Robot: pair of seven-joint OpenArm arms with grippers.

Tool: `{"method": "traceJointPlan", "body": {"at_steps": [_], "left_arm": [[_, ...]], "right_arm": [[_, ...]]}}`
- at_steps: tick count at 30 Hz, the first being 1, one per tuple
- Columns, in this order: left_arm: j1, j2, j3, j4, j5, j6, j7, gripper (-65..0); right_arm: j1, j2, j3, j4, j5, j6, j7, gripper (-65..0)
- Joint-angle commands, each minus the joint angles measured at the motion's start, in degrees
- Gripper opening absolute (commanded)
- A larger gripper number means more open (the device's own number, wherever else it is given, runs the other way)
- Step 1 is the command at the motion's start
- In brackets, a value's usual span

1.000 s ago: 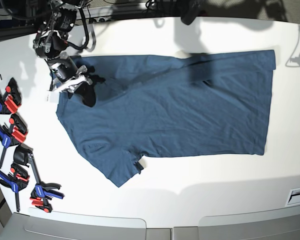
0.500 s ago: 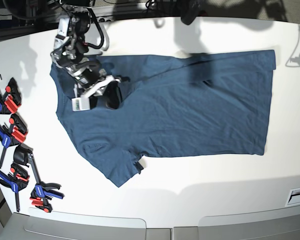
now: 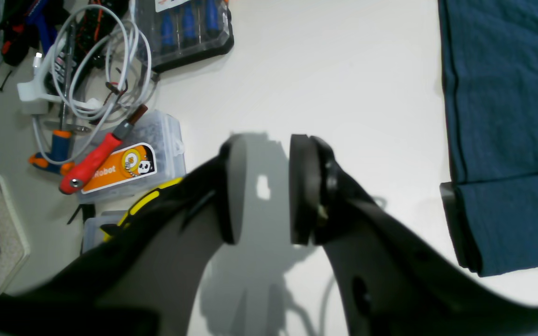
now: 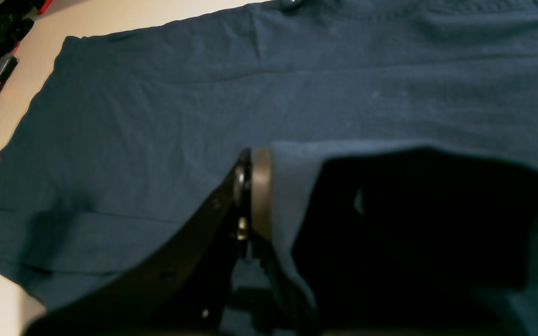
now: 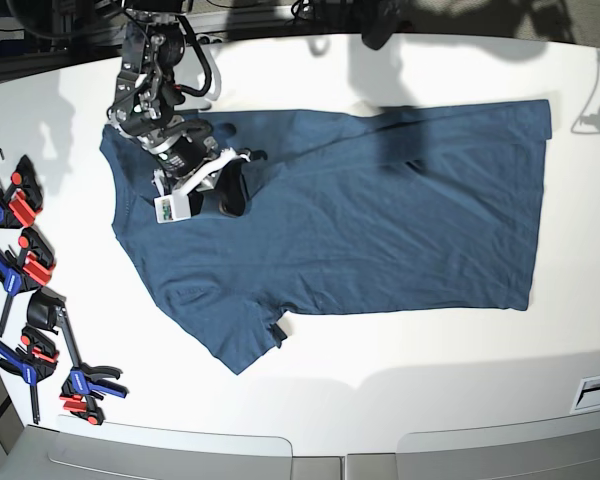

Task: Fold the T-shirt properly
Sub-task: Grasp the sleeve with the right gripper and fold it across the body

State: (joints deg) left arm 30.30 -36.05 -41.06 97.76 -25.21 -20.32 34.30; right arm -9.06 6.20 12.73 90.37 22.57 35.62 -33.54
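Since the earlier pictures the right gripper (image 5: 220,185) has moved from the left edge of the T-shirt (image 5: 360,230) towards its middle, carrying a piece of the cloth with it, and in the last half second it has shifted only a little further. The T-shirt lies spread on the white table (image 5: 400,360), its body reaching to the right and one short sleeve pointing down toward the front edge. In the right wrist view the right gripper (image 4: 269,196) has its jaws pressed together on a fold of the blue cloth, which hangs in front of the camera as a dark shadowed flap, while the rest of the T-shirt (image 4: 157,107) lies flat below it. A small white part (image 5: 165,208) shows on this gripper in the base view. The left gripper (image 3: 262,189) is seen only in its own wrist view: its two long, flat pads (image 3: 304,186) stand apart with a clear gap between them, nothing is between them, and it hangs above bare table. To its right lies a folded edge of the T-shirt (image 3: 507,116), apart from the pads. On the far left of that view are a tangle of white cables (image 3: 91,70), a red-handled tool (image 3: 94,156) and a clear plastic box (image 3: 143,158) with an orange sticker. Several blue and red clamps (image 5: 25,270) lie along the left edge of the table.
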Motion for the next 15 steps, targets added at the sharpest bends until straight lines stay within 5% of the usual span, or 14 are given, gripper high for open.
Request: {"method": "traceJointPlan", "body": {"at_steps": [1, 6, 15], "left_arm": [[0.0, -1.42, -0.59, 0.81, -0.33, 0.44, -1.4, -50.3], [0.0, -1.42, -0.59, 0.81, -0.33, 0.44, -1.4, -50.3], [0.0, -1.42, -0.59, 0.81, -0.33, 0.44, -1.4, -50.3]], "right_arm": [[0.81, 0.28, 0.04, 0.85, -0.2, 0.31, 1.97, -65.0], [0.81, 0.31, 0.04, 0.85, -5.14, -5.16, 2.95, -46.8], [0.81, 0.31, 0.04, 0.85, -5.92, -5.88, 3.1, -45.7]]}}
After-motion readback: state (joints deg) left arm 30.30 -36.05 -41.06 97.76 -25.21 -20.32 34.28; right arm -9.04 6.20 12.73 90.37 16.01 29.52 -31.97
